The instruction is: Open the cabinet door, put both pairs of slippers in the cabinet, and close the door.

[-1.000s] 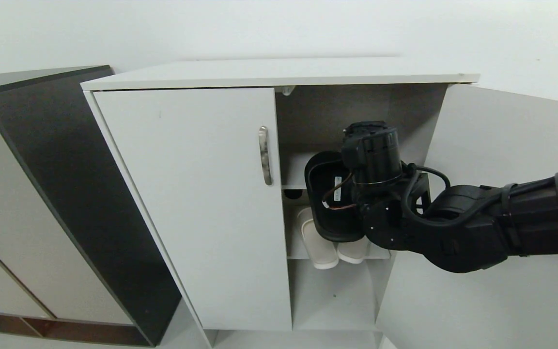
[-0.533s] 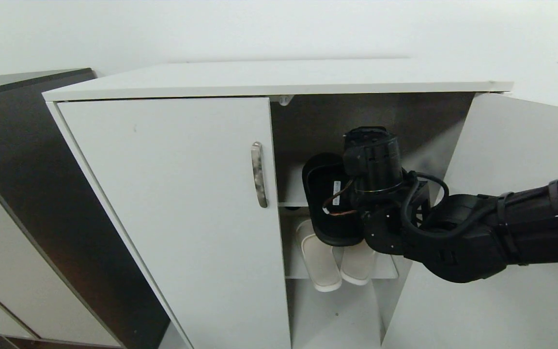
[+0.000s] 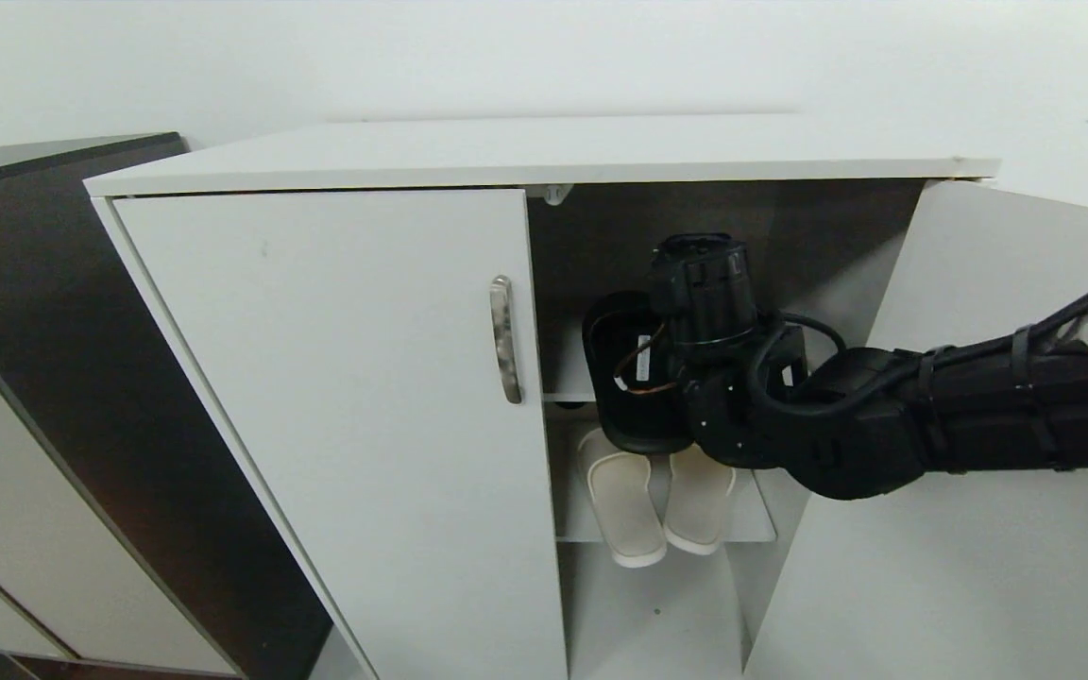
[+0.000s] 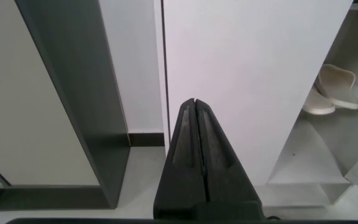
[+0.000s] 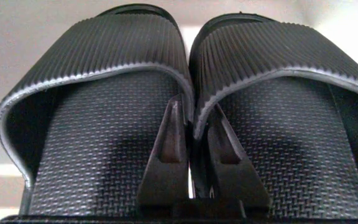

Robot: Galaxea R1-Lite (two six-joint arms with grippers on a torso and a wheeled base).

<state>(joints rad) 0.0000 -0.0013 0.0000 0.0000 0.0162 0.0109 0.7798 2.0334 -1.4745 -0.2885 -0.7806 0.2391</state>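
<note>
Head view: white cabinet (image 3: 544, 151) against a white wall (image 3: 544, 47). Its left door (image 3: 336, 397) is shut, with a metal handle (image 3: 503, 340) upright near its inner edge. The right door (image 3: 978, 567) is swung wide open. The right arm (image 3: 884, 434) comes in from the right into the open half, with the black slippers (image 3: 624, 378) at its end. They are held side by side, soles toward the cabinet back, at the level of the upper shelf; can't tell if they touch it. The white slippers (image 3: 634, 505) sit as a pair on the shelf (image 3: 752, 524) just below the black pair, ends sticking out past its front edge. A dark cabinet (image 3: 81, 378) stands just beside the white one on the left. Left wrist view: the left gripper (image 4: 195, 102) is clenched on nothing, fingers pressed flat together. It hangs in front of the shut left door, low, over the floor (image 4: 142, 168). The dark cabinet is to one side and the white slippers are visible on their shelf in the open half. Right wrist view: the right gripper (image 5: 194, 124) is clamped on the black slippers. One finger sits inside each slipper under its ribbed strap, pinching the two touching inner side walls between them.
</note>
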